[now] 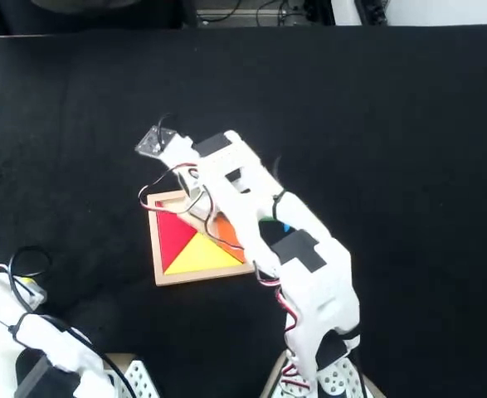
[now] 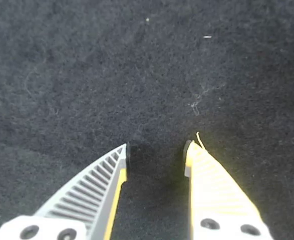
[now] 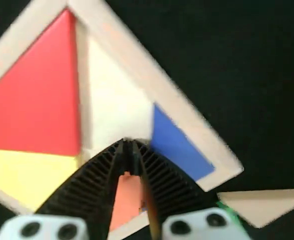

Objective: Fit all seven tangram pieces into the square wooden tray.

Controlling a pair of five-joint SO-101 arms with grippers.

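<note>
The square wooden tray [image 1: 202, 275] lies mid-table with a red triangle [image 1: 172, 232], a yellow triangle [image 1: 202, 255] and an orange piece [image 1: 229, 232] in it. My right arm [image 1: 251, 207] stretches over the tray's far side. In the right wrist view, my right gripper [image 3: 130, 146] is shut with its tips together just above the tray, with nothing visibly between them. It is at the meeting of the red triangle [image 3: 36, 105], a pale patch [image 3: 111, 110], a blue piece [image 3: 174, 142] and the orange piece [image 3: 126, 195]. My left gripper [image 2: 156, 152] is open over bare cloth.
A pale tan triangle [image 3: 262, 205] lies on the black cloth just outside a corner of the tray [image 3: 152, 70], with a bit of green [image 3: 228, 210] beside it. My left arm [image 1: 27, 332] rests at the table's near left corner. Black cloth covers the table.
</note>
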